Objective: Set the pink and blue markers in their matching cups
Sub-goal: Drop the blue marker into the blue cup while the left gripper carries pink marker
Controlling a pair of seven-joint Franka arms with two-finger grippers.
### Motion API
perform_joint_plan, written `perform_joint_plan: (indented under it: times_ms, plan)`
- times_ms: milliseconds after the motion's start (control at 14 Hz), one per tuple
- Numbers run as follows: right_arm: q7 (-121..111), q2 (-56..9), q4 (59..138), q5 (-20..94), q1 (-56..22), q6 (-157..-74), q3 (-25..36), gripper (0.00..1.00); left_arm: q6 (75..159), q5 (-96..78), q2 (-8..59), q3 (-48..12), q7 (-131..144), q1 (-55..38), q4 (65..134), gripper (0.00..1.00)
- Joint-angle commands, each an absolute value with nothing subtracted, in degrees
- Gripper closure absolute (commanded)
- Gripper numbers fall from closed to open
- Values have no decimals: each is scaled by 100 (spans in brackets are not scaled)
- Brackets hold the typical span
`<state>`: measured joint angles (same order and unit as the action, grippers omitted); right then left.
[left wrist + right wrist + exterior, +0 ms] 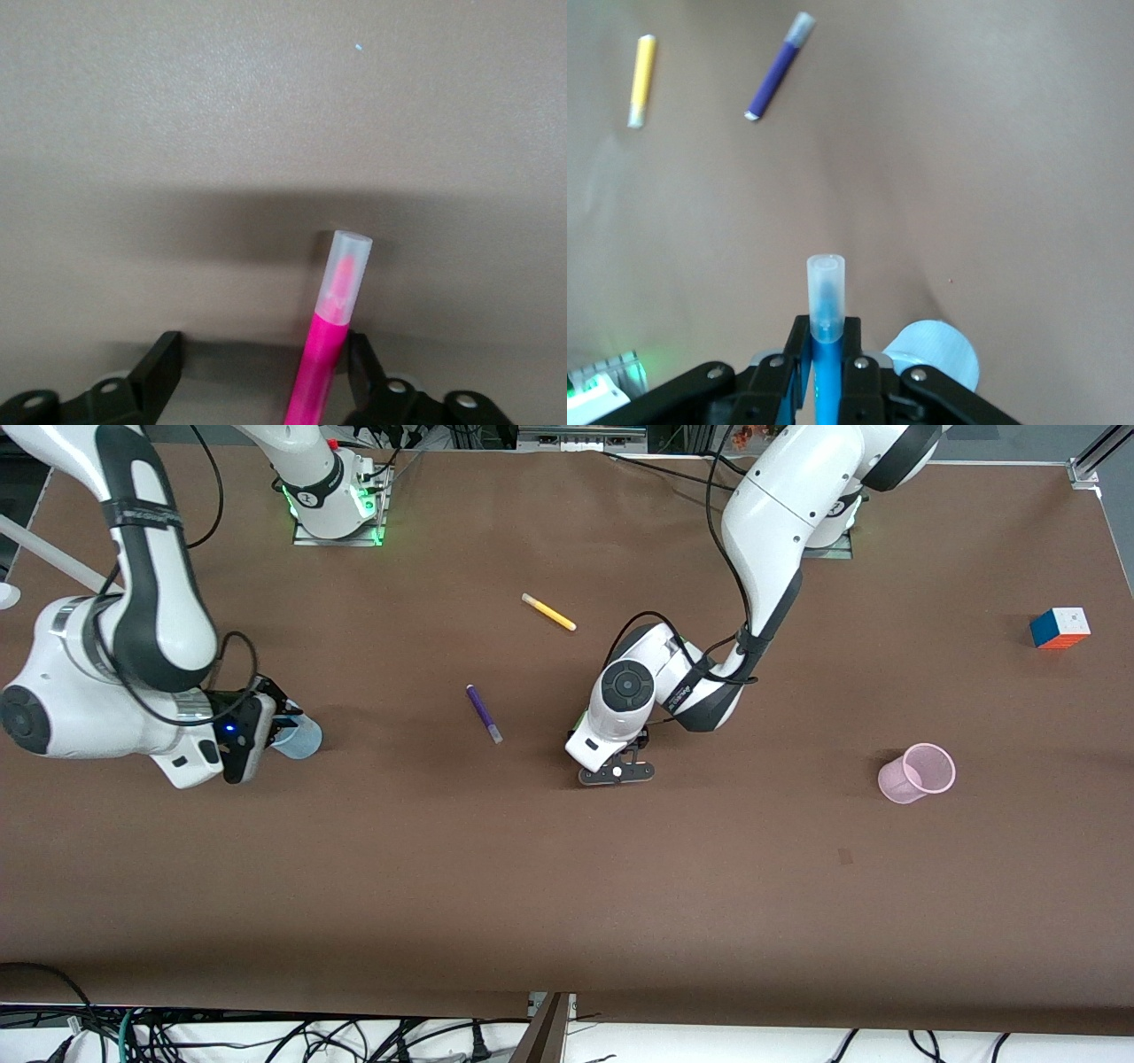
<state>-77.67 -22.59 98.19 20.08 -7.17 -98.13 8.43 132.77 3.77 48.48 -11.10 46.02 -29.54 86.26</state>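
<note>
On the brown desk (567, 886), the right claw (282, 722) hangs just above the pale blue cup (299, 737) at the right arm's end. Its fingers (799, 354) are pinched on the blue marker (827, 332), whose pale cap sticks out past the fingertips; in the right wrist view the rim of the blue cup shows just beside the claw.

The left claw (617, 772) is low at the desk's middle. Its fingers (159, 367) are spread, and the pink marker (330, 341) lies on the desk between them, close against one finger and apart from the other, its translucent cap pointing away from the claw. In the front view the arm's wrist hides this marker.

The pale pink cup (918, 773) stands toward the left arm's end, well apart from the left claw.

A purple pen (484, 713) lies between the two claws, and a yellow pen (548, 612) lies farther from the front camera than it. A colored puzzle cube (1060, 628) sits near the desk's edge at the left arm's end.
</note>
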Motion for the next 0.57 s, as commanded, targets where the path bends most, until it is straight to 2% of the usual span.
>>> perform_joint_plan:
  times_ms: [0,143,500]
  plan:
    - [-8786,-2276,9922,2215,-502,-9703,800,100,13254,501,4940,-1046,4711,-3041,8446,72]
    - [-9523,-2338,10080,2643,-344,-9703,809,100,13254,518,4939,-1046,4711,-3041,8446,100]
    - [-10959,-2742,10169,3313,122,-9651,809,100,13254,492,4843,-1028,4641,-2945,8429,100]
